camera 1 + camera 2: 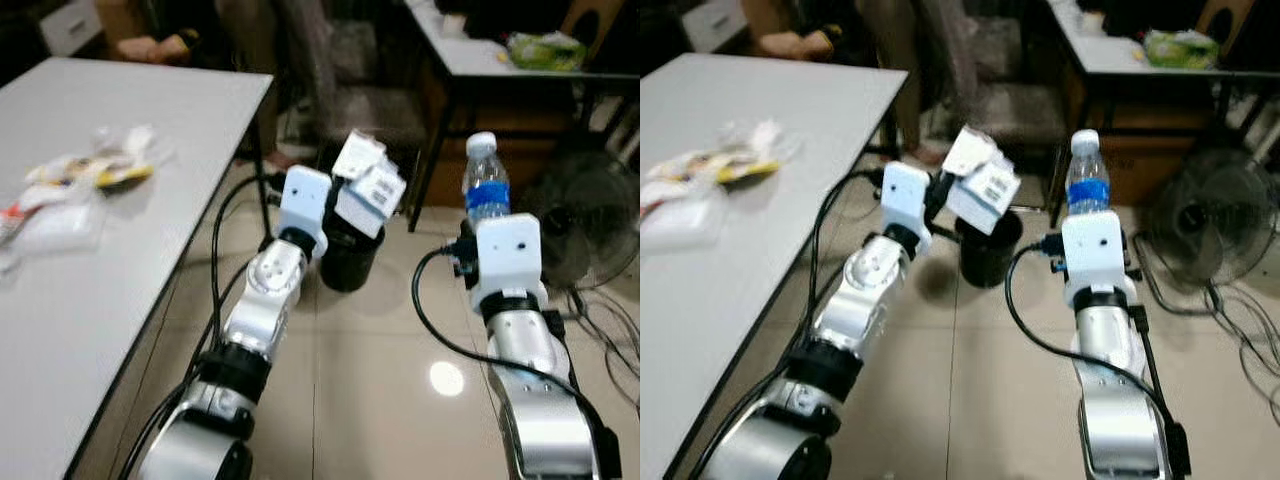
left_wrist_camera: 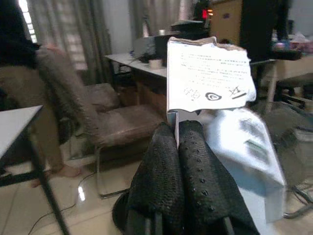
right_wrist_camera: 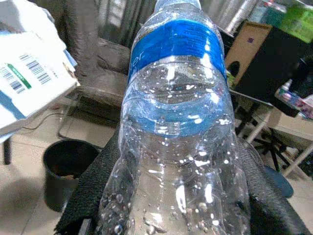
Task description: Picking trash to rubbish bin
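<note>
My left gripper (image 2: 177, 142) is shut on a white cardboard box (image 1: 368, 185) with a barcode, held in the air well above a small black rubbish bin (image 1: 349, 262) on the floor. The box's torn flap (image 2: 208, 73) stands up between the black fingers (image 2: 200, 181). My right gripper (image 3: 171, 196) is shut on a clear plastic water bottle (image 1: 485, 186) with a blue label and white cap, held upright to the right of the bin. The bin (image 3: 63, 171) sits low beside the bottle (image 3: 176, 127) in the right wrist view.
A white table (image 1: 90, 300) on the left carries several plastic wrappers (image 1: 90, 170). A floor fan (image 1: 585, 215) stands at the right, with cables on the tiles. A chair (image 2: 107, 122) and a second table (image 1: 500, 55) with a green bag lie beyond the bin. A person sits at the back.
</note>
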Motion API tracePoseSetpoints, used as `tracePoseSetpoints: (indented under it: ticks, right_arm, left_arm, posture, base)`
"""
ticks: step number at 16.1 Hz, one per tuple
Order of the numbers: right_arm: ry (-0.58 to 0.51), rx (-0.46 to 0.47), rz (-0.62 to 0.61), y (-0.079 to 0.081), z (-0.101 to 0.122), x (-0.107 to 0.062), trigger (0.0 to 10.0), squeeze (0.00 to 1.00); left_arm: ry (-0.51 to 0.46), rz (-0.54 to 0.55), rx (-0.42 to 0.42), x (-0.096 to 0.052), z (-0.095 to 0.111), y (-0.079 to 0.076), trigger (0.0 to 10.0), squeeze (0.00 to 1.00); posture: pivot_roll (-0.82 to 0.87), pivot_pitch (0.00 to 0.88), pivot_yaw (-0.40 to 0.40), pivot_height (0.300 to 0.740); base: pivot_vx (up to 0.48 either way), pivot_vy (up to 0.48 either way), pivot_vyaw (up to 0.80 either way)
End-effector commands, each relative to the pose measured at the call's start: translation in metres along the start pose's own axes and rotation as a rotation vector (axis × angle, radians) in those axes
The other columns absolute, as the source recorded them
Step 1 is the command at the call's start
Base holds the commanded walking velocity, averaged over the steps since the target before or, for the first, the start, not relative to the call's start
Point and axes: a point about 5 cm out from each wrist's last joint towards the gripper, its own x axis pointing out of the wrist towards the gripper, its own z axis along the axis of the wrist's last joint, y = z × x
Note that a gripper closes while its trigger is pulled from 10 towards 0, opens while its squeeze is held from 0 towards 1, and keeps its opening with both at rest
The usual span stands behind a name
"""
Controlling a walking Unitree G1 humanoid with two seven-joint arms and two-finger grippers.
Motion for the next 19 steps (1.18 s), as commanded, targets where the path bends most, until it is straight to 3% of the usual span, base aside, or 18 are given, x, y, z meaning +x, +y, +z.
tracePoseSetpoints:
  ticks: [1,16,19]
  right_arm:
    - [0.003,-0.010,-0.017,-0.0042,-0.0010,-0.0002,10.0,0.00]
    - [0.012,-0.012,-0.013,-0.0027,-0.0021,-0.0029,10.0,0.00]
    - [0.017,-0.011,-0.016,-0.0038,-0.0025,-0.0029,10.0,0.00]
  left_arm:
    - [-0.002,-0.025,0.006,0.0024,0.0016,-0.0080,0.0,0.00]
    - [0.003,-0.052,0.005,0.0014,-0.0010,-0.0132,0.0,0.00]
    - [0.004,-0.054,0.004,0.0019,-0.0010,-0.0137,0.0,0.00]
  posture:
    - [0.07,0.078,0.009,0.740]
    - [0.05,0.085,0.012,0.740]
    - [0.05,0.086,0.012,0.740]
  base:
    - [0.480,0.000,0.00]
    - [0.480,0.000,0.00]
    - [0.480,0.000,-0.65]
